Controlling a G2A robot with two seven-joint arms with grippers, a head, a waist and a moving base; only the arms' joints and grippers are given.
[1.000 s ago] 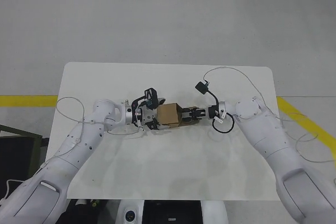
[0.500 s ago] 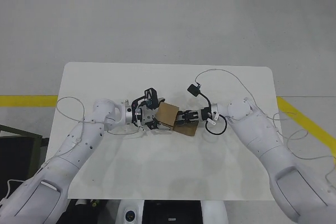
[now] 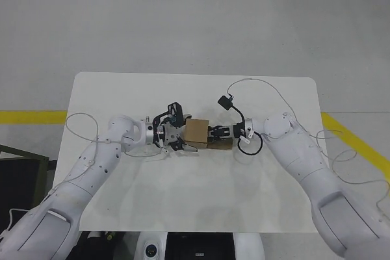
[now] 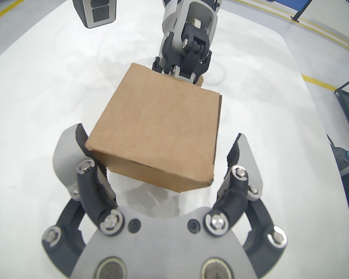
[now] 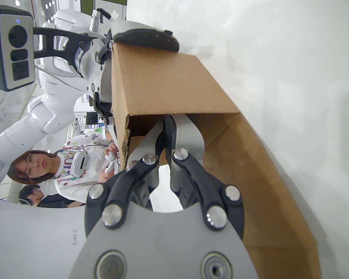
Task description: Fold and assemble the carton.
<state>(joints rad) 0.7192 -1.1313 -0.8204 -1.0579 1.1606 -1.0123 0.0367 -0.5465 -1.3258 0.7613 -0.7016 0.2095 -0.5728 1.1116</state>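
— What is on the left?
— A white table (image 3: 117, 91). A thin wire (image 3: 78, 120) lies on it in a loop, by the left arm.
— And the left gripper (image 4: 157, 139)?
— It sits just left of the carton (image 3: 196, 131). Its jaws are spread wide, one on each side of the carton's closed end. One finger (image 4: 67, 152) touches a corner of the box. The other finger has a small gap next to it.
— So it is not squeezing?
— No. It is let go.
— Where is the carton?
— In the middle of the table, between the two grippers. It is brown and lies on its side. The closed end faces the left gripper. The open end faces the right one. A flap (image 5: 267, 204) sticks out from the open end, beside the right gripper (image 5: 166, 126).
— What is that gripper doing?
— It is just right of the carton. Its jaws are pressed tight together, and the tips poke into the open end. I cannot tell if any cardboard is pinched between them.
— Anything more on the right?
— A second wire (image 3: 273, 83) curves over the table by the right arm.
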